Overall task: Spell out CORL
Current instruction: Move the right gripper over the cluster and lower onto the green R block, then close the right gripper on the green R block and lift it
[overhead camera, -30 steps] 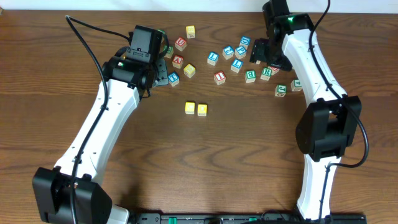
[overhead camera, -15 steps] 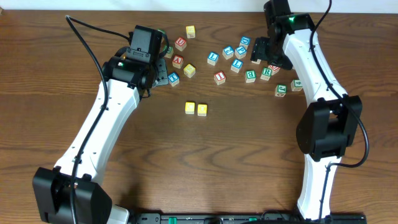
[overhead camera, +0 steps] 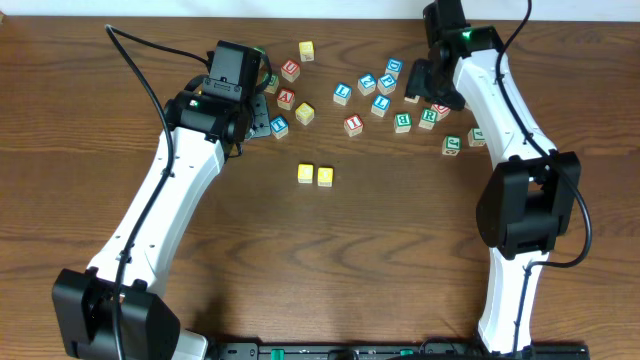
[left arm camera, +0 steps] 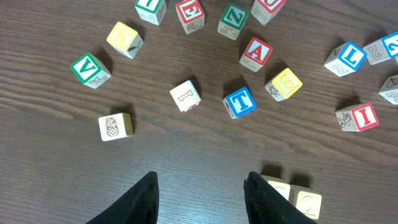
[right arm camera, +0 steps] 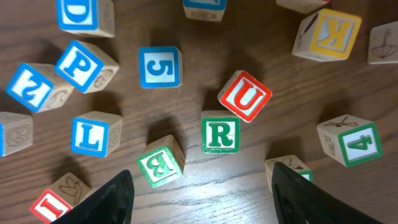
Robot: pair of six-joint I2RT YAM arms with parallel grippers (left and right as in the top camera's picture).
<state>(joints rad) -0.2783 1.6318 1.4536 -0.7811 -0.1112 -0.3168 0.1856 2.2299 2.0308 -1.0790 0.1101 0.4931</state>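
Note:
Two yellow blocks, C point(overhead camera: 306, 173) and O point(overhead camera: 325, 175), lie side by side at mid table. They also show in the left wrist view, C point(left arm camera: 280, 189) and O point(left arm camera: 308, 203), just right of my open, empty left gripper point(left arm camera: 202, 190), which hovers over bare wood point(overhead camera: 256, 108). My right gripper point(right arm camera: 202, 196) is open and empty above the right cluster point(overhead camera: 430, 92). The green R block point(right arm camera: 220, 132) lies just ahead of it, between its fingers, and shows in the overhead view point(overhead camera: 428, 116). A blue L block point(right arm camera: 90, 134) lies to its left. Another blue L point(left arm camera: 345, 57) is in the left wrist view.
Loose letter blocks are scattered across the back of the table. Green B point(right arm camera: 160, 163), red U point(right arm camera: 245, 95) and green 4 point(right arm camera: 351, 140) crowd the R. Blue T point(left arm camera: 239, 102), yellow S point(left arm camera: 284, 83) and red A point(left arm camera: 256, 51) lie ahead of my left gripper.
My right gripper has shifted very slightly over the right cluster. The left arm and the blocks have not moved.

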